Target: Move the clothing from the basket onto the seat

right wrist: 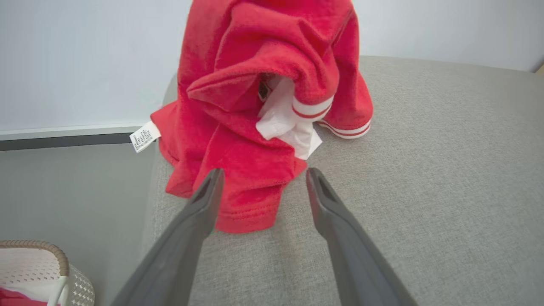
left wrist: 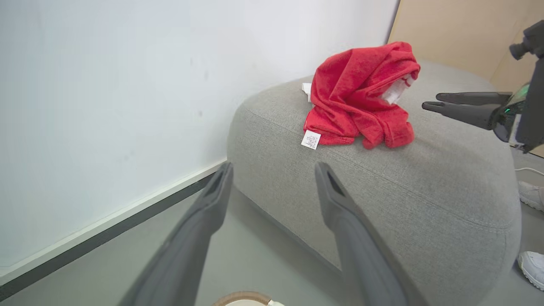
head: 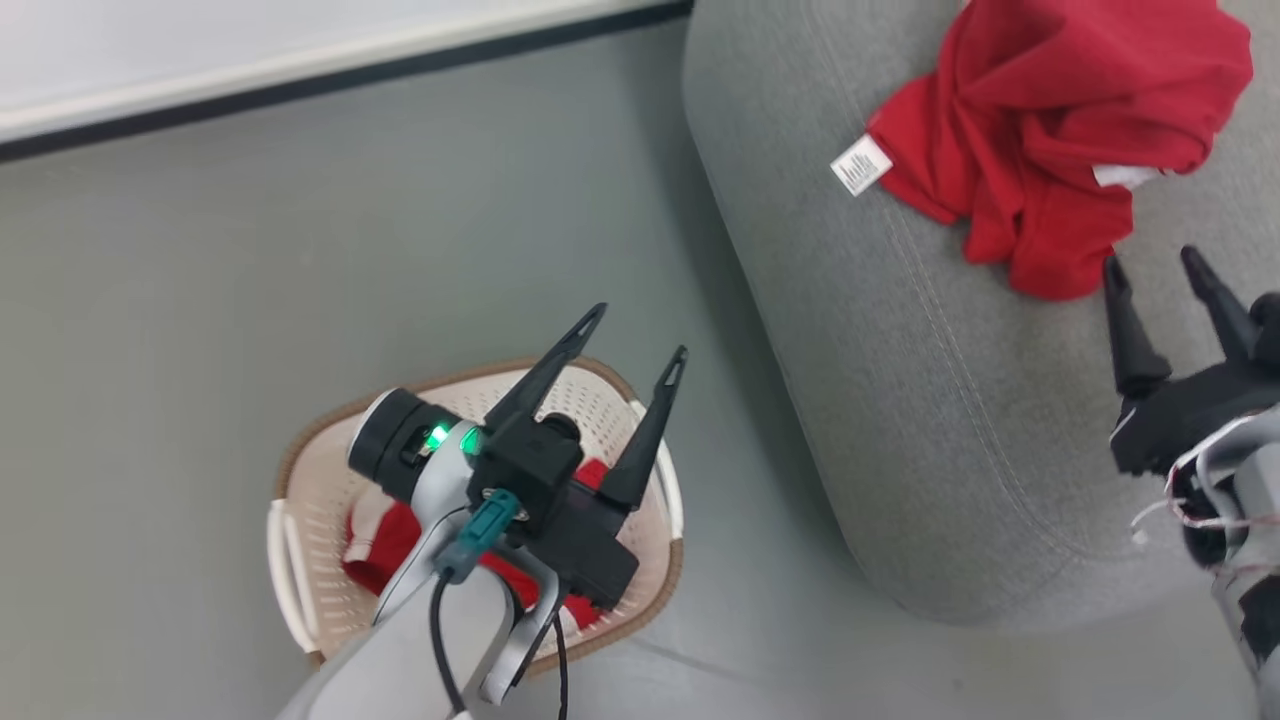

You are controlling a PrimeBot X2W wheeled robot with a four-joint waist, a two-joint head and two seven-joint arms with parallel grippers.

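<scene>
A crumpled red clothing piece (head: 1050, 130) with a white care label lies on the grey seat (head: 900, 400); it also shows as the red clothing (left wrist: 361, 97) and red clothing (right wrist: 263, 106). My right gripper (head: 1160, 265) stands open just short of its near edge, nothing between the fingers; the right gripper (right wrist: 261, 174) frames the hem. More red and white clothing (head: 385, 545) lies in the cream basket (head: 310, 500) on the floor. My left gripper (head: 640, 335) hovers open above the basket, partly hiding its contents.
A white wall with a dark baseboard (head: 340, 75) runs along the far side of the grey floor (head: 250, 280). A person's white shoes (left wrist: 531, 263) stand beside the seat. Open floor lies between basket and seat.
</scene>
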